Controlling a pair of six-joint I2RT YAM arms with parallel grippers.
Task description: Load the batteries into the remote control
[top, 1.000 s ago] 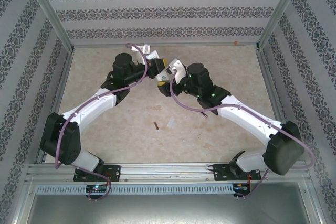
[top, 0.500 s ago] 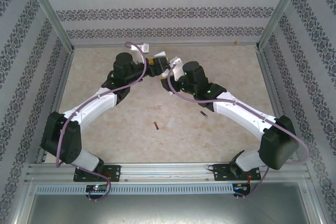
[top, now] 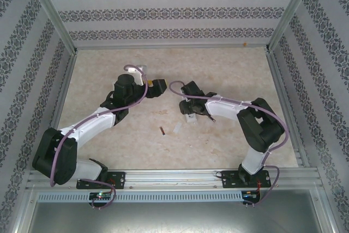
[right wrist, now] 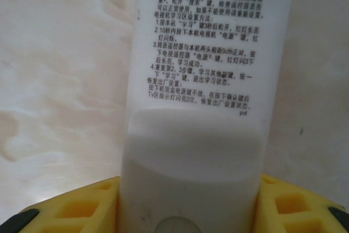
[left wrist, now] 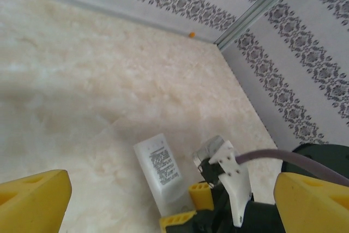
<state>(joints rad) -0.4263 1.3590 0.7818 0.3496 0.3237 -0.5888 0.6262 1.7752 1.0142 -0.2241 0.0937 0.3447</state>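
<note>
The white remote control (right wrist: 202, 107) lies back side up, with printed text on it and its battery cover closed. My right gripper (right wrist: 191, 208) is shut on its lower end, a yellow finger (right wrist: 71, 205) on each side. From above, that gripper (top: 190, 113) hangs over the middle of the table with the remote (top: 191, 118) under it. My left gripper (top: 156, 87) stands open and empty to the left of it, clear of the remote (left wrist: 158, 167); its yellow fingers (left wrist: 32, 203) are spread wide. One battery (top: 162, 130), dark with a coppery end, lies on the table nearer the bases.
A small pale flat piece (top: 177, 129) lies just right of the battery. Patterned walls with metal posts (top: 52, 17) close in the table at the back and both sides. A tiny orange speck (left wrist: 191, 34) sits at the far wall's foot.
The left gripper opened, let go of the remote and drew back to the left. The right gripper shut on the remote and carried it nearer, toward the table's middle.
</note>
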